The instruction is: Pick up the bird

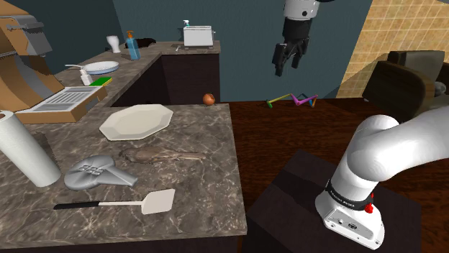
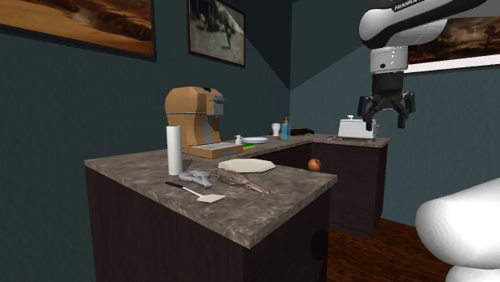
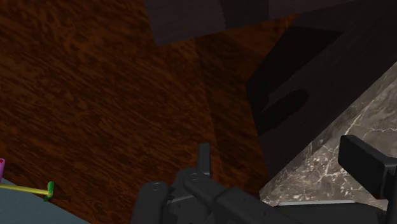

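The bird [image 1: 162, 154] is a slim brown, mottled shape lying flat on the marbled counter [image 1: 209, 187], between a white plate and a spatula. In the second exterior view the bird [image 2: 240, 182] lies near the counter's front right part. My gripper [image 1: 286, 67] hangs high in the air over the wood floor, well beyond the counter's far corner and far from the bird. Its two black fingers point down and stand apart with nothing between them; the gripper [image 2: 386, 120] looks the same in the second exterior view. In the wrist view, the counter's corner [image 3: 343, 159] lies below the hand.
On the counter are a white plate [image 1: 137, 121], a grey hairdryer-like object [image 1: 93, 172], a spatula [image 1: 122, 205], a paper roll [image 1: 25, 151] and a small round brown fruit [image 1: 209, 99]. A coloured stick toy [image 1: 291, 99] lies on the floor. The stand [image 1: 302, 208] is at the lower right.
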You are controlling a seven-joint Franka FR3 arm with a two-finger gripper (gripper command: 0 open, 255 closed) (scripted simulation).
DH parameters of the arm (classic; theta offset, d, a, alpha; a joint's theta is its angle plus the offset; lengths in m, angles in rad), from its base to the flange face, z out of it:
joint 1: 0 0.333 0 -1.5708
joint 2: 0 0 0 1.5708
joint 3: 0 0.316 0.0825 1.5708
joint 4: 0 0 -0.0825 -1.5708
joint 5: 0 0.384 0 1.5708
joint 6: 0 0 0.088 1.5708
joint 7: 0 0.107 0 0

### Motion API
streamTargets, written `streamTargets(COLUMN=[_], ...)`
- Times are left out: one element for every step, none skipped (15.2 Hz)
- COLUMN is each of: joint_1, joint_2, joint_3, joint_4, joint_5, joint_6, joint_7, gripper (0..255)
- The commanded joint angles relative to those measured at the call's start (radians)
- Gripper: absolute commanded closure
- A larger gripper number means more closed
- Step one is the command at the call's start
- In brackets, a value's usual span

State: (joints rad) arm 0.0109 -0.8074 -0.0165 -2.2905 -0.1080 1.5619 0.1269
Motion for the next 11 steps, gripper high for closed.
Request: streamTargets(joint_1=[0.000, 0.011, 0.022, 0.033, 0.044, 0.054, 0.065, 0.076, 0.086, 0.096, 0.107], joint_2=[0.000, 0.018, 0.037, 0.057, 0.077, 0.097, 0.118, 0.140, 0.162, 0.184, 0.206], joint_3=[0.000, 0.008, 0.017, 0.026, 0.034, 0.043, 0.052, 0.061, 0.070, 0.079, 0.088], joint_4=[0.000, -0.003, -0.005, -0.007, -0.007, -0.007, -0.006, -0.004, -0.002, 0.002, 0.006], joint_5=[0.000, 0.011, 0.022, 0.033, 0.044, 0.054, 0.064, 0.074, 0.084, 0.094, 0.103], joint_6=[0.000, 0.021, 0.041, 0.061, 0.081, 0.101, 0.121, 0.141, 0.160, 0.179, 0.197], joint_7=[0.000, 0.002, 0.004, 0.005, 0.006, 0.007, 0.008, 0.009, 0.009, 0.009, 0.009], gripper=[0, 0, 0, 0, 0, 0, 0, 0, 0, 0, 0])
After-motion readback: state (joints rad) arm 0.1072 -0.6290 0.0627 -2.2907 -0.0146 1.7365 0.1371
